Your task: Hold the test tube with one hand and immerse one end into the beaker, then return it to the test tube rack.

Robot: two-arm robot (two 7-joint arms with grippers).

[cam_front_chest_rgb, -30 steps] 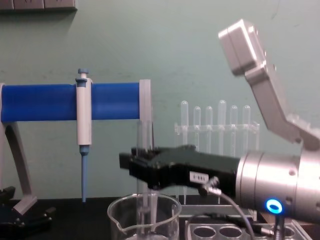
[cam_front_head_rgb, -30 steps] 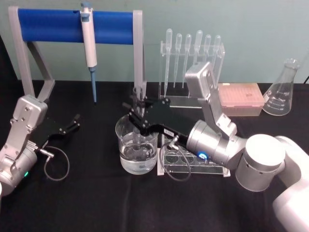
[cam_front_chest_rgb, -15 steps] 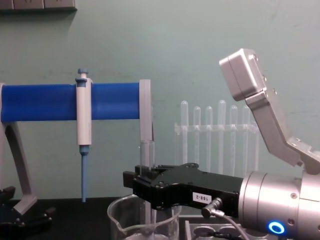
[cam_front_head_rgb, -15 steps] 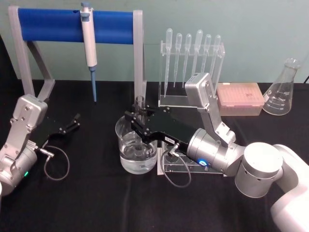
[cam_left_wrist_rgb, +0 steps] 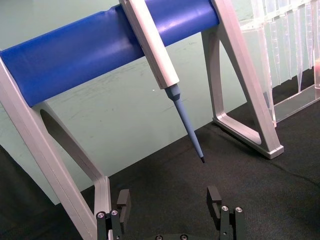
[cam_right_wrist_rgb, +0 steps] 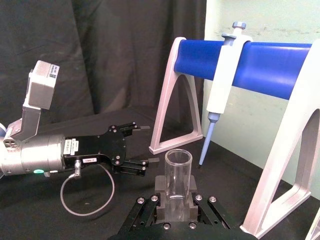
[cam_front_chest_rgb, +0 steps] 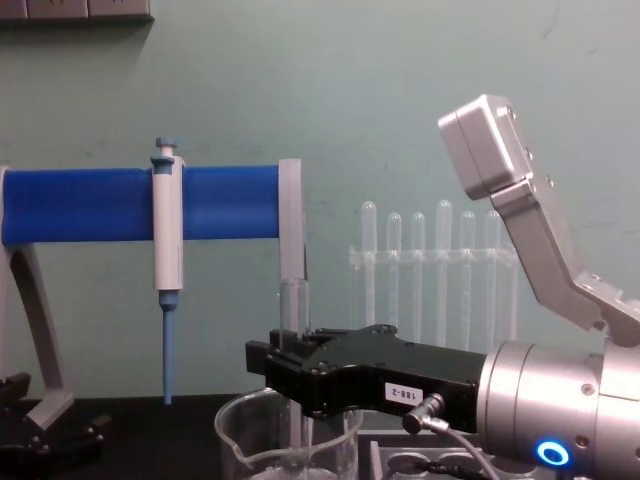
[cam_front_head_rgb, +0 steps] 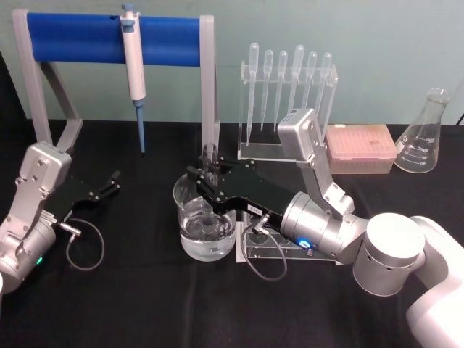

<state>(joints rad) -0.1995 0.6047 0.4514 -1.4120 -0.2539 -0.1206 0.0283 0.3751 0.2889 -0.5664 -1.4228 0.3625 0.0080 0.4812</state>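
The right pincer [cam_front_head_rgb: 209, 174] clamps the test tube [cam_right_wrist_rgb: 178, 182] just below its rim, upright, lower end inside the beaker [cam_front_head_rgb: 206, 235]. Thin glass, likely light, rigid, slippery, breakable: a gentle grip suits. The left pincer [cam_left_wrist_rgb: 168, 200] hangs open over the worktop's [cam_front_head_rgb: 130, 304] left.

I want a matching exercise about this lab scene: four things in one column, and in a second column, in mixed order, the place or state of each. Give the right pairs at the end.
Column 1
1. test tube
2. beaker
3. pipettor
4. left gripper

Column 2
A. hangs on the blue bar
B. open, at the robot's left side, holding nothing
C. upright in the right gripper, lower end inside the beaker
D. holds clear liquid

Pairs: 1-C, 2-D, 3-A, 4-B
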